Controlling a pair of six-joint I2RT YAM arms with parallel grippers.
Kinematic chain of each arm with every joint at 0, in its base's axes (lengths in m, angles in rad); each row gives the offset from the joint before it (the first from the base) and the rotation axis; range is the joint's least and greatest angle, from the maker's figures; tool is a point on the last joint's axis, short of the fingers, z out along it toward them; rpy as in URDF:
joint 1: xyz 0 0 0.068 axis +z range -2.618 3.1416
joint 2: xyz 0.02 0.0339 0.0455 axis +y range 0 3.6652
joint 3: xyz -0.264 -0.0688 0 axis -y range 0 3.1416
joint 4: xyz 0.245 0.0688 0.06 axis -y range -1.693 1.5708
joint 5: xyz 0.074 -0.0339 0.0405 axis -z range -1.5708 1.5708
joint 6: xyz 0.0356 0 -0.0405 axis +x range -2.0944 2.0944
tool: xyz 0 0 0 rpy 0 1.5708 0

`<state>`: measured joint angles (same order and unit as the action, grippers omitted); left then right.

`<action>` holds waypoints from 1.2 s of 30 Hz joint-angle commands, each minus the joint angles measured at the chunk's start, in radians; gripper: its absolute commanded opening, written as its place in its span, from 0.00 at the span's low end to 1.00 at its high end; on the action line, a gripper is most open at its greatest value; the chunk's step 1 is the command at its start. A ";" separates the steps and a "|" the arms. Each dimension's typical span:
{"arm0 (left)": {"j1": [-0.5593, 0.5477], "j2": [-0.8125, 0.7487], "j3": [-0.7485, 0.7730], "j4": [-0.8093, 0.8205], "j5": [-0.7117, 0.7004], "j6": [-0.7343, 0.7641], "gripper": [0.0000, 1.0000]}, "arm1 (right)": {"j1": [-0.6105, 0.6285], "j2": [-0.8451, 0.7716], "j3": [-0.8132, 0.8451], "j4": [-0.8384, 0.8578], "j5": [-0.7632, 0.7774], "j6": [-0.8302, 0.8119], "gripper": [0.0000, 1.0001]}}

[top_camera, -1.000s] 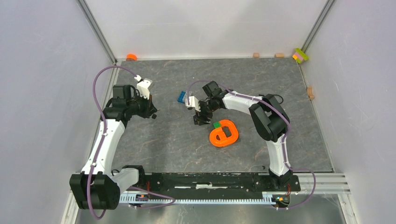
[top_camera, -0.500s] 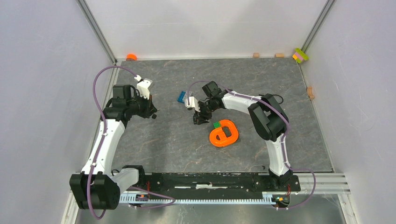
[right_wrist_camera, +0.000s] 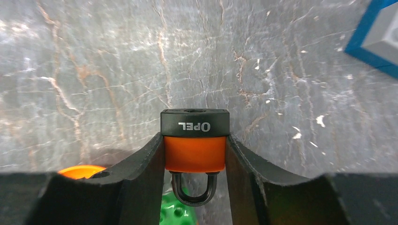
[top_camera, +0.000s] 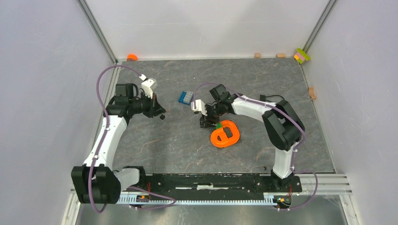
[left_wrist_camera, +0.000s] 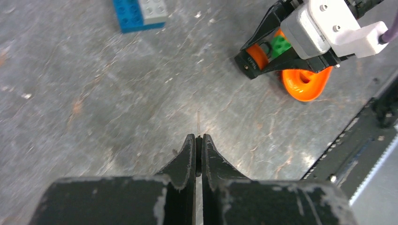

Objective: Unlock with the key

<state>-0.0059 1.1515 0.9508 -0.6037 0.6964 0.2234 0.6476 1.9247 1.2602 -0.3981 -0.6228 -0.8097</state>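
My left gripper [left_wrist_camera: 198, 139] is shut on the key [left_wrist_camera: 198, 123]. Its black head is pinched between the fingers and its thin silvery blade sticks out forward; in the top view the gripper [top_camera: 161, 115] hovers left of centre. My right gripper [right_wrist_camera: 195, 137] is shut on the small orange padlock [right_wrist_camera: 195, 152], black cap facing away and shackle toward the wrist. It shows in the left wrist view [left_wrist_camera: 257, 54], and in the top view the right gripper [top_camera: 206, 123] is at the orange ring-shaped piece [top_camera: 225, 134]. The key is well apart from the padlock.
A green brick [top_camera: 218, 125] sits on the ring's far-left rim. A blue and grey brick [top_camera: 186, 97] lies behind the right gripper. Small wooden blocks [top_camera: 257, 55] and a coloured block [top_camera: 302, 55] line the back edge, with an orange cap [top_camera: 132, 57] at back left.
My left gripper has swung right toward the middle with the key. My right gripper has shifted right and nearer with the padlock, closer to the orange ring.
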 commanded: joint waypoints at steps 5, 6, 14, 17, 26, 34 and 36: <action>-0.046 0.055 0.023 0.250 0.312 -0.309 0.02 | -0.030 -0.348 -0.123 0.123 -0.160 0.033 0.00; -0.063 0.068 0.037 0.251 0.324 -0.326 0.02 | -0.035 -0.382 -0.145 0.133 -0.172 0.033 0.00; -0.156 0.113 0.013 0.518 0.515 -0.630 0.02 | -0.062 -0.662 -0.330 0.193 -0.250 -0.043 0.00; -0.171 0.108 0.017 0.528 0.565 -0.623 0.02 | -0.070 -0.718 -0.344 0.179 -0.258 -0.071 0.00; -0.266 0.098 0.002 0.532 0.584 -0.608 0.02 | -0.117 -0.805 -0.340 0.126 -0.246 -0.103 0.00; -0.316 0.075 -0.072 0.661 0.580 -0.673 0.02 | -0.196 -0.837 -0.360 0.126 -0.374 -0.101 0.00; -0.323 0.073 -0.079 0.679 0.576 -0.676 0.02 | -0.214 -0.838 -0.358 0.113 -0.422 -0.107 0.00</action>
<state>-0.3141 1.2491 0.8867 -0.0368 1.2419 -0.3855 0.4625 1.1137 0.9001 -0.3084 -0.9157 -0.8883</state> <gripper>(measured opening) 0.052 0.500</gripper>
